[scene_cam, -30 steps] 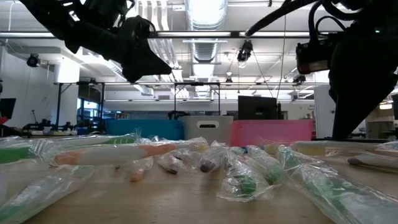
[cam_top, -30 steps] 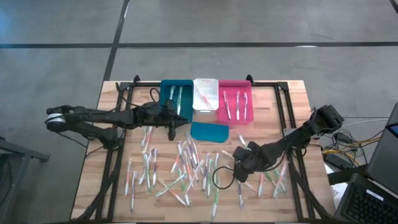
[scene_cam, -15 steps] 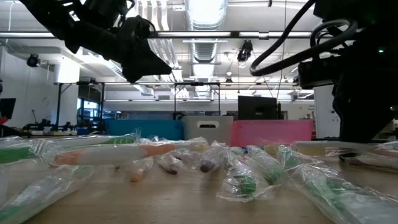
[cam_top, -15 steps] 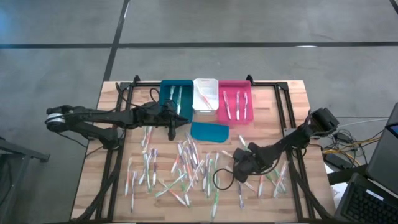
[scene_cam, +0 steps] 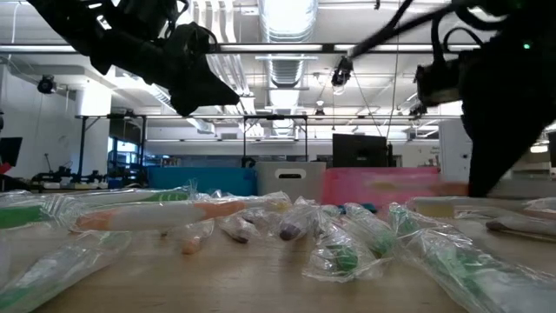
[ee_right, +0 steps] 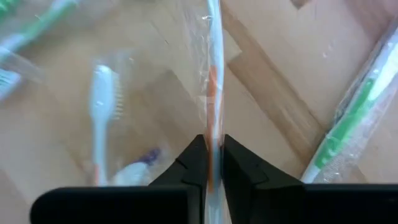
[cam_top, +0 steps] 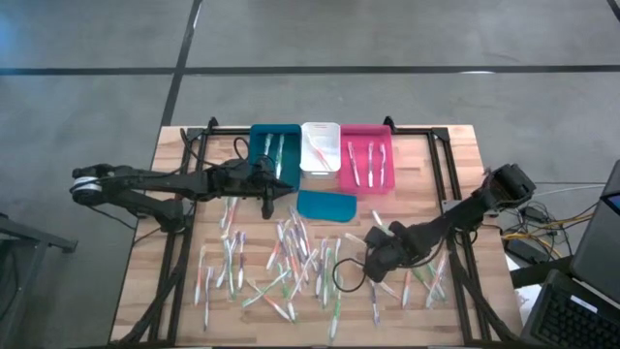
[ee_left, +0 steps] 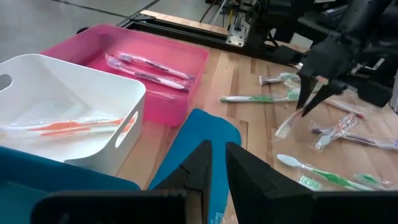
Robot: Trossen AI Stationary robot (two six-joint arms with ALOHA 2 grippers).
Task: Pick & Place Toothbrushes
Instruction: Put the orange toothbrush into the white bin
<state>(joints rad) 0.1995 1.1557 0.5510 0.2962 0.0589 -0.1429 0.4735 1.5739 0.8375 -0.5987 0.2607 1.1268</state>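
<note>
High view: task barely underway. Teal plastic bin [cam_top: 274, 153], white plastic bin [cam_top: 320, 148] and pink plastic bin [cam_top: 366, 156] at 12 o'clock hold only a few brushes each; dozens of thin wrapped toothbrushes [cam_top: 291, 260] lie loose at centre and toward 5 o'clock. A flat teal lid-like piece [cam_top: 325, 205] lies just below the bins. Left gripper [cam_top: 271, 199] hovers near 10 o'clock. Right gripper [cam_top: 373, 262] is low at 4 o'clock. Wooden slat surface [cam_top: 176, 291], grey concrete floor around.

Low view: wrapped brushes in the foreground, bins behind, workshop with ceiling lights beyond.

Left wrist view: fingers nearly clenched, nothing held; orange brush in the white bin.

Right wrist view: fingers clenched on an orange-accented wrapped toothbrush [ee_right: 213, 56].
</note>
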